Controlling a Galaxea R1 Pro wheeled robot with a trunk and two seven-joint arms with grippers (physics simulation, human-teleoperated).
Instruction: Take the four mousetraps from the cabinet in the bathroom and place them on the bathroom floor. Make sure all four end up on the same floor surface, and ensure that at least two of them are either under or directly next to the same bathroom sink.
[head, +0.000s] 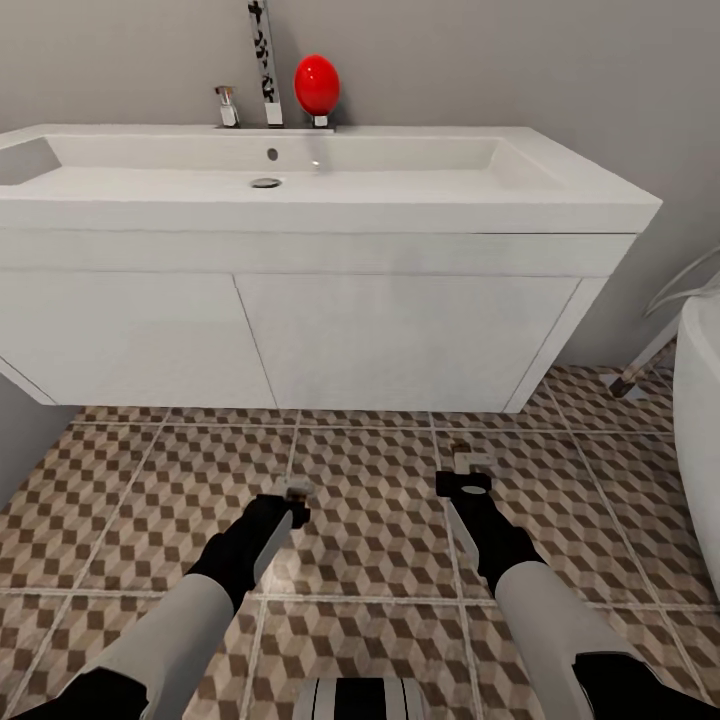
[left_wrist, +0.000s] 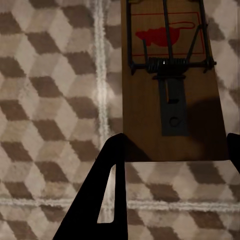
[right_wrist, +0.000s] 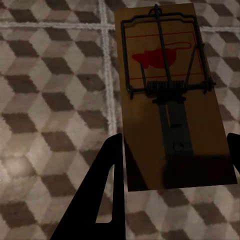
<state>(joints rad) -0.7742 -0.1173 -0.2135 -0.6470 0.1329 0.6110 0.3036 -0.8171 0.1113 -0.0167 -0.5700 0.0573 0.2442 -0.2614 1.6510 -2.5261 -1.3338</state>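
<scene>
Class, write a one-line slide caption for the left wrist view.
Left pincer holding a wooden mousetrap above the cube-patterned bathroom floor.

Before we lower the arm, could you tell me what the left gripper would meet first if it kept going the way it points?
Most likely the bathroom floor: the left gripper, holding a mousetrap, points down at the tiles.

Both arms reaching forward, low, side by side. Left end effector (head: 296, 492) gripping mousetrap (left_wrist: 170, 85); right end effector (head: 464, 470) gripping second mousetrap (right_wrist: 172, 100), fingers pointing away.
</scene>
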